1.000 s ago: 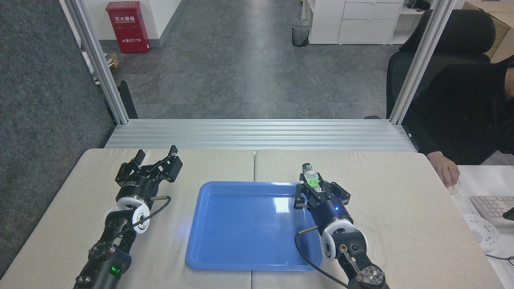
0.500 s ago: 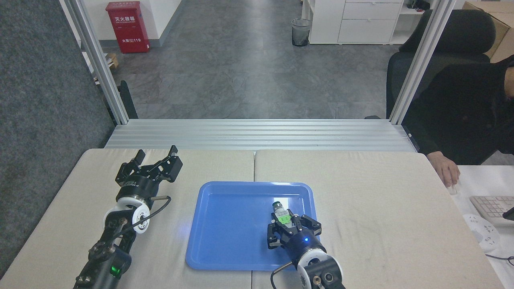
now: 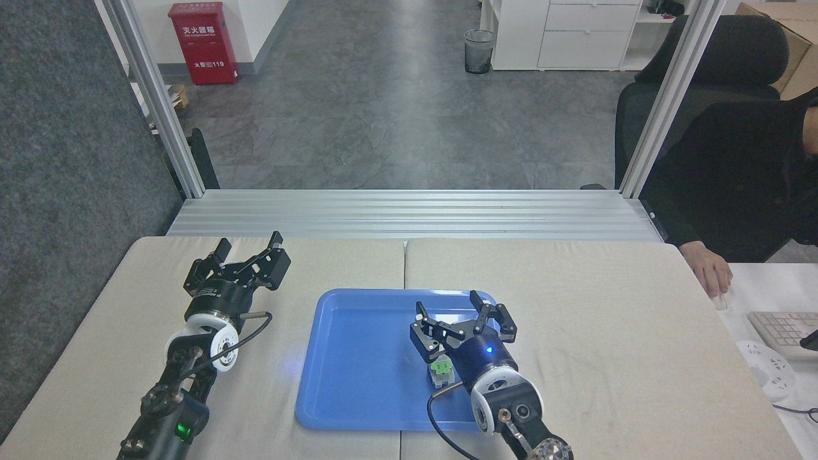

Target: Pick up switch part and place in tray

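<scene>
- Your right hand is now standing with its fingers spread wide and nothing between them; half a second ago it was clamped on the switch part over the tray, and a second ago it was carrying that part above the tray's far right corner.
- The switch part is now lying on the floor of the tray, just behind your right hand's fingers and well below the left side of its wrist; you are partly hiding it with the wrist.
- Judgement: the release is done, so the placing step is looking complete; what is remaining is clearing the hand without nudging the part.
- Of the part you are seeing only the bright green clip and a pale grey-white body below it; the silver cylindrical end is not showing here.
- Whether it is lying flat or tilted, I cannot tell.
- Your left hand is resting well to the left of the tray over the surface, fingers parted, holding nothing, unmoved across all three pictures.
</scene>
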